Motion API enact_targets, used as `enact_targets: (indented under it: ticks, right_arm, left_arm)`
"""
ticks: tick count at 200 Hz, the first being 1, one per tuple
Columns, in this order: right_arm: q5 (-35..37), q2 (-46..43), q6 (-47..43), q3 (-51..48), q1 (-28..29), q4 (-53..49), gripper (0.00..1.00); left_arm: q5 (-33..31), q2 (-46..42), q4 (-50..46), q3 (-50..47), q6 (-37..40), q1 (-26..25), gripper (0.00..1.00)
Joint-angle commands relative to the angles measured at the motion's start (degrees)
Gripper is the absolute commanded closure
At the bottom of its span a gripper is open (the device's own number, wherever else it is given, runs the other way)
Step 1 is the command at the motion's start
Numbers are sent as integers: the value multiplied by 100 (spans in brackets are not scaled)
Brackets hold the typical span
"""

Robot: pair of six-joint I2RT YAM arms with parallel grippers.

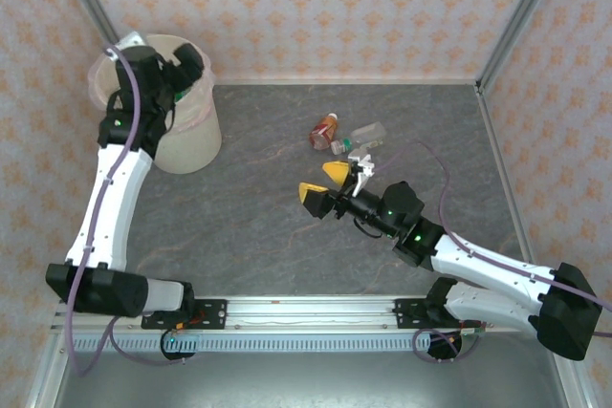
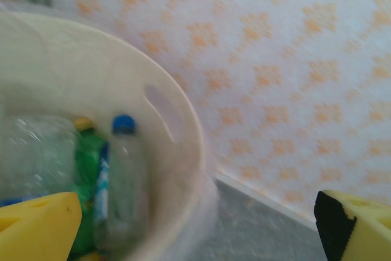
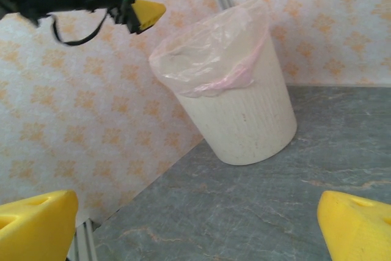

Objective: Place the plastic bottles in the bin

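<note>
Grey marbled table (image 1: 287, 226), walled by patterned panels (image 1: 335, 7), forms the work cell. Find the bin (image 1: 196, 145) at the far left corner, with its pink liner (image 3: 208, 65) folded over the rim. The left wrist view looks down into the bin, where a green bottle (image 2: 88, 169) and a clear bottle with a blue cap (image 2: 122, 175) stand against the inner wall. A third clear shape to their left is too blurred to identify. On the table, well apart from the bin, lie an orange bottle (image 1: 325, 129) and a clear bottle (image 1: 368, 133). A small item just beside them cannot be resolved. The left gripper (image 2: 195, 230) hangs over the bin mouth with its yellow pads spread wide and nothing between them (a sensible drop position, since anything let go there falls inside). The right gripper (image 1: 323, 183) hovers near the table bottles, fingers likewise parted and empty, but it points toward the bin. Expect to turn it before the next pick. Bottles deeper in the bin are hidden by its wall.
</note>
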Motion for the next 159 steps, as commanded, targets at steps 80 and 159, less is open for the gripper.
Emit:
enact_targets:
  ticks: [80, 159]
  right_arm:
    - [2267, -157, 782, 183, -12, -999, 0]
    - [2787, 589, 1521, 935, -805, -1958, 0]
  left_arm:
    - [-1254, -1309, 1859, -3040, 28, -3122, 1]
    - [-1574, -1570, 2305, -3925, -231, -3669, 1]
